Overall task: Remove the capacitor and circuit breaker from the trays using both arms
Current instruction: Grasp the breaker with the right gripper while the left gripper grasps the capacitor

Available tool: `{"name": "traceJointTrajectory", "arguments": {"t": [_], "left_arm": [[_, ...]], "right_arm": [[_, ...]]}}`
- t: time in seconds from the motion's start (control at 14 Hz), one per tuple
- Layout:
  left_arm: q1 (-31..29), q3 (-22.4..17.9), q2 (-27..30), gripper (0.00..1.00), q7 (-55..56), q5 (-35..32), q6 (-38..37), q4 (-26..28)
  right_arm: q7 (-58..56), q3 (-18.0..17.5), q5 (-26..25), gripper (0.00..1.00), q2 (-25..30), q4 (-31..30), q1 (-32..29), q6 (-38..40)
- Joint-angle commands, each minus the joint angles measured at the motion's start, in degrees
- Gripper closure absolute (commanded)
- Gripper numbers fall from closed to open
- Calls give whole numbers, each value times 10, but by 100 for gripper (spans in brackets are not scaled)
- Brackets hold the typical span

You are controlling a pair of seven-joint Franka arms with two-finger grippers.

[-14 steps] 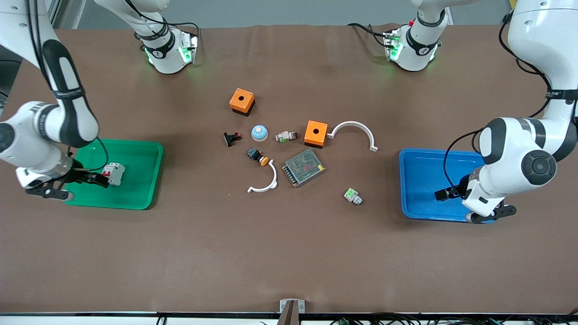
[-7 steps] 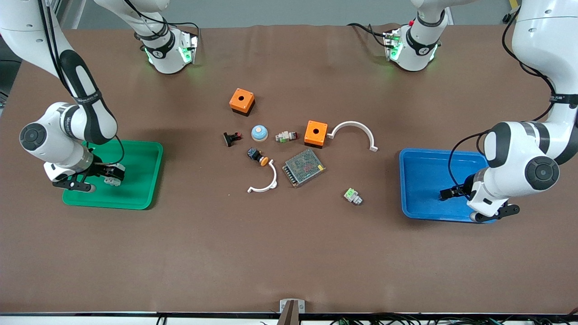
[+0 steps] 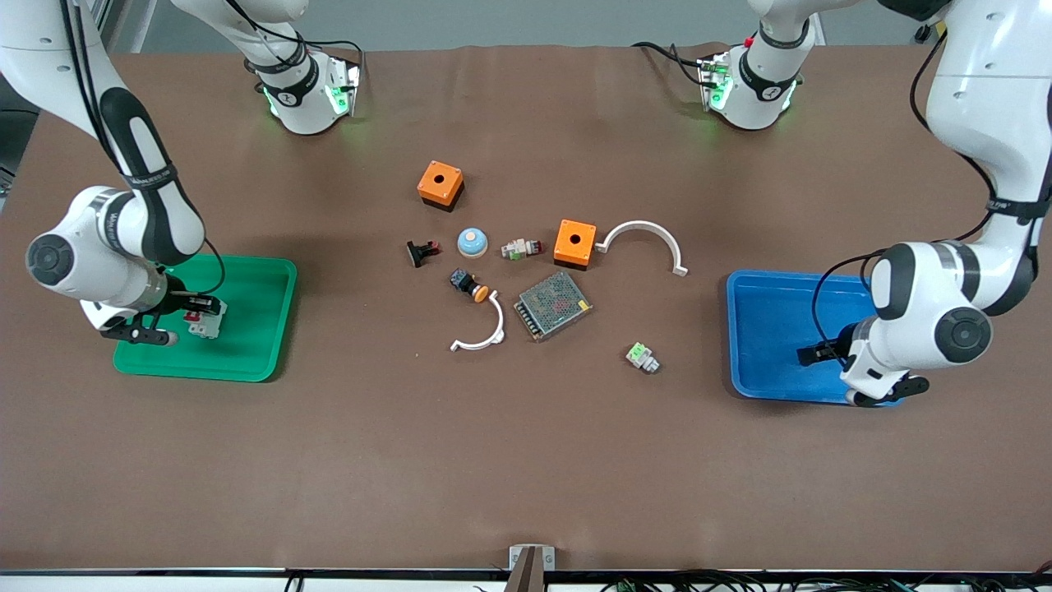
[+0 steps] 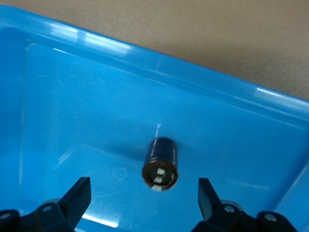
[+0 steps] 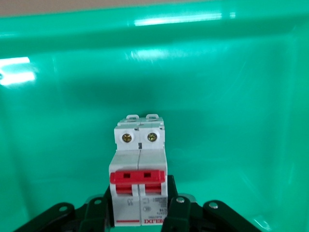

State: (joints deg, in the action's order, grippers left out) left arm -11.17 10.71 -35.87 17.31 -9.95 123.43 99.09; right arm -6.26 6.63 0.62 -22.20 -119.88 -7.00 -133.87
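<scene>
The breaker (image 3: pixel 205 316), a white-grey block with two red levers, is low inside the green tray (image 3: pixel 246 329) at the right arm's end of the table. My right gripper (image 3: pixel 191 313) is shut on it. In the right wrist view the fingers clamp the sides of the breaker (image 5: pixel 139 159) over the tray floor (image 5: pixel 231 121). My left gripper (image 3: pixel 809 355) hangs over the blue tray (image 3: pixel 764 329) at the left arm's end. In the left wrist view the capacitor (image 4: pixel 161 164) stands upright on the tray floor (image 4: pixel 72 121). The left gripper (image 4: pixel 144 193) is open and stands apart from it.
In the table's middle lie two orange boxes (image 3: pixel 440 184) (image 3: pixel 574 242), a blue dome (image 3: pixel 472 241), a grey mesh box (image 3: pixel 552 305), two white arcs (image 3: pixel 645 238) (image 3: pixel 483 333), a black button with orange cap (image 3: pixel 468 285), a black part with red tip (image 3: pixel 422 252) and a white block with green top (image 3: pixel 641 356).
The right arm's wrist has moved a little over the green tray, with the breaker now in its grip and in about the same spot. The left gripper has moved down and sideways over the blue tray.
</scene>
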Motion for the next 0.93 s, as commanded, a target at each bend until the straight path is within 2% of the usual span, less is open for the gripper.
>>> {"name": "traceJointTrajectory", "arguments": {"t": [0.0, 0.29, 0.5, 0.64, 0.86], "left_arm": [[5, 2, -5, 3, 17, -5, -3, -16], [7, 3, -24, 16, 19, -4, -3, -26], [6, 3, -32, 28, 19, -4, -3, -31], [7, 3, -34, 50, 26, -3, -3, -35], [18, 3, -34, 96, 39, -3, -4, -41]], "right_arm": [[1, -12, 3, 100, 24, 61, 29, 83], [56, -20, 8, 100, 24, 78, 82, 92], [155, -19, 63, 100, 23, 75, 172, 89], [252, -19, 65, 100, 19, 76, 238, 71], [330, -19, 66, 100, -5, 81, 308, 39]]}}
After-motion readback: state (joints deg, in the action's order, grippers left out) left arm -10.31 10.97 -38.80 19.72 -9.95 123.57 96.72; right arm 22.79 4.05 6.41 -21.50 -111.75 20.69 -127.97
